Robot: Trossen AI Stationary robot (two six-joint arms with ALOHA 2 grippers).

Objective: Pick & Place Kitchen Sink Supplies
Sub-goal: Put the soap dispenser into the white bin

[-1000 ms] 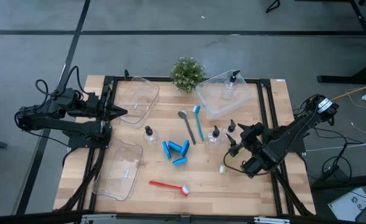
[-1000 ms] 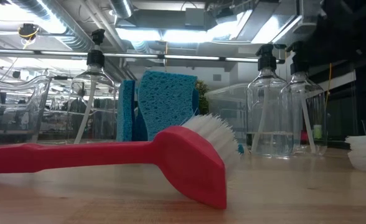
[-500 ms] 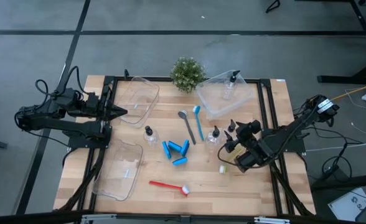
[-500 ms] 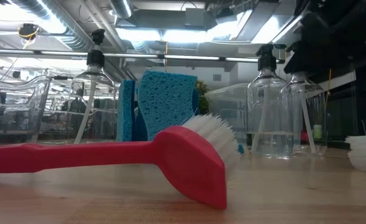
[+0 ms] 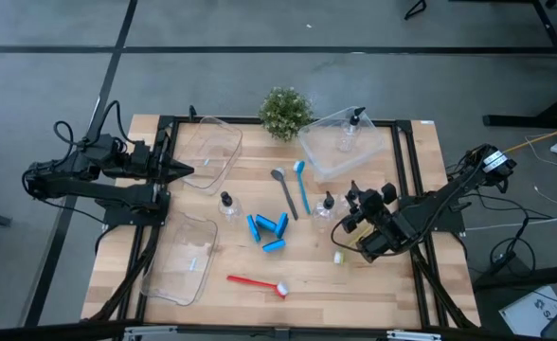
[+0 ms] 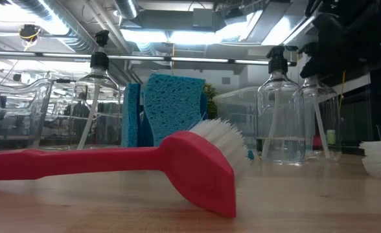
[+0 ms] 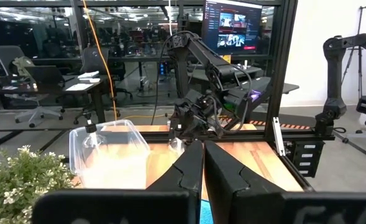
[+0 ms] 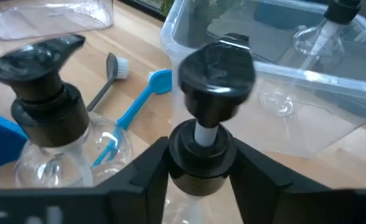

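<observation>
A: High view first. The right claw [image 5: 354,214] sat over the two pump bottles right of the middle of the worktop [image 5: 392,284]. One bottle [image 5: 328,204] stood clear just beside it; the second was mostly under the arm. The left claw [image 5: 186,171] waited at the left edge beside an empty clear bin [image 5: 210,152]. The red brush [image 5: 257,282], blue sponge pieces [image 5: 268,230], and the grey brush [image 5: 285,191] and blue brush [image 5: 301,185] lay untouched, and a yellow-green brush head [image 5: 339,257] showed below the right arm.

B: Step?

A: Grasp on a bottle, I'd say. One bottle stood already in the bin [image 5: 347,142] at the back.

B: Low view?

A: The red brush [image 6: 145,162] and a sponge [image 6: 172,107] filled it. The bottles [image 6: 280,110] stood at right, with dark arm parts cut off above them; the claw itself was hard to make out.

B: Left wrist?

A: Fingers [image 7: 186,168] pressed together, holding nothing.

B: Right wrist?

A: The fingers [image 8: 147,163] flanked the collar of the near bottle [image 8: 205,118], touching or nearly so. Whether it was truly gripped, can't tell. The bottle's body was hidden below the frame. The other bottle [image 8: 52,130] stood just beside.

B: Next move?

A: A firm squeeze on the neck, a straight lift clear of the neighbour, then carry to the bin [image 8: 282,93].
</observation>
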